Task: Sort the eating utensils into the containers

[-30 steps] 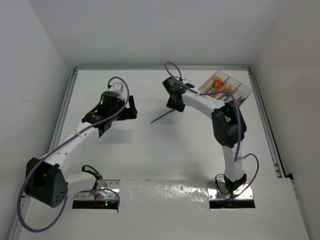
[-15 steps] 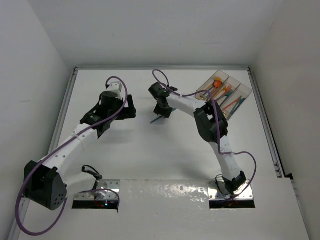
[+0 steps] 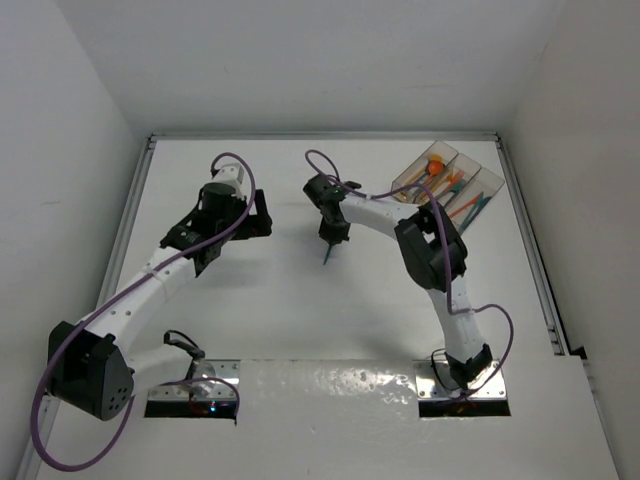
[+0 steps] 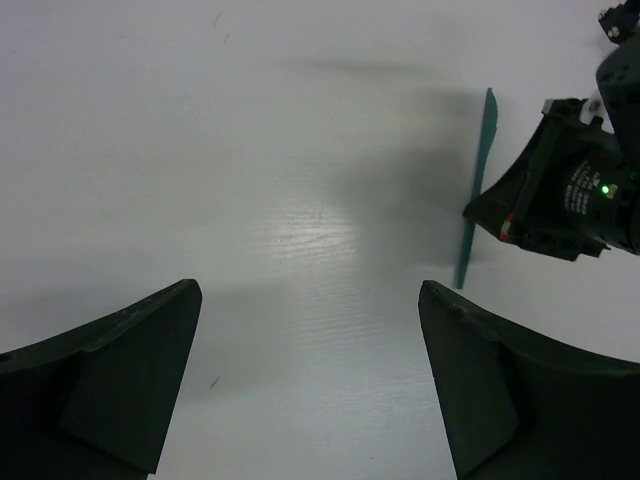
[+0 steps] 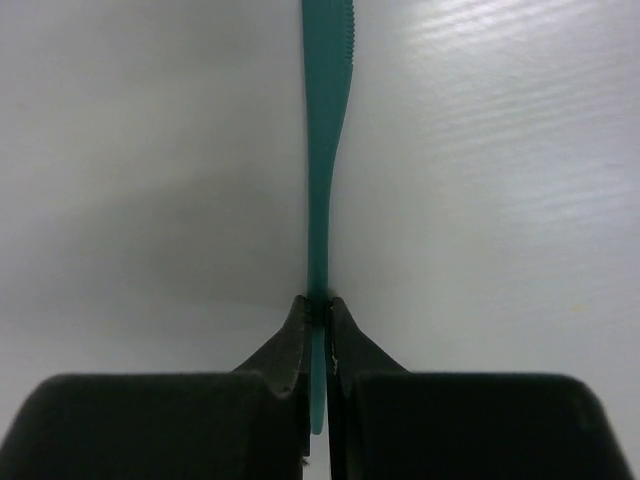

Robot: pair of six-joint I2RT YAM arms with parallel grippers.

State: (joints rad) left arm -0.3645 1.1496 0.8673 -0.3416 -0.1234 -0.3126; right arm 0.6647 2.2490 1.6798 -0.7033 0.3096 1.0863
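Note:
My right gripper (image 5: 318,305) is shut on the handle of a teal plastic knife (image 5: 325,150), whose serrated blade points away from the wrist. From above, the right gripper (image 3: 331,237) holds the knife (image 3: 327,252) over the table's middle, handle toward the near side. The knife (image 4: 476,190) also shows in the left wrist view beside the right wrist. My left gripper (image 4: 310,330) is open and empty over bare table; from above it (image 3: 262,216) sits left of the knife. The joined clear bins (image 3: 487,178) at the far right hold several orange, teal and blue utensils (image 3: 452,185).
The white table (image 3: 300,310) is walled on the left, back and right. Two metal base plates (image 3: 190,395) sit at the near edge. The right arm's purple cable (image 3: 320,155) loops above its wrist.
The right gripper has swung left and then turned, so the handle of the teal knife it holds now points toward the near edge instead of slanting left. The left arm has barely moved.

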